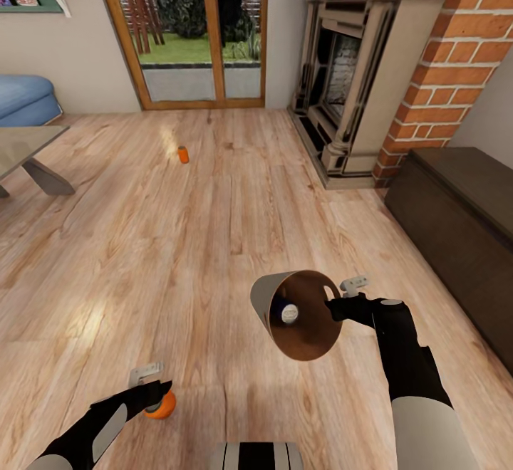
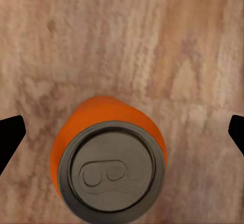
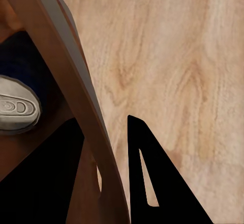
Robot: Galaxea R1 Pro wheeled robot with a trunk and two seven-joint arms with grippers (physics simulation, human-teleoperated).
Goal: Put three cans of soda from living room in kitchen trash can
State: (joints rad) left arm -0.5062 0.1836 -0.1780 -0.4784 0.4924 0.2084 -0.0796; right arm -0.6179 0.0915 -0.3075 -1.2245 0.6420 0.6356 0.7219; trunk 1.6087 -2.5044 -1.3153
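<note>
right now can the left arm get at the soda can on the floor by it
Probably yes: the left pincer hangs open straight above the upright can of soda, one finger on each side, with only bare wood floor around it.

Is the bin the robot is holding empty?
No. The tash can is tipped sideways and one can of soda sits inside it.
</note>
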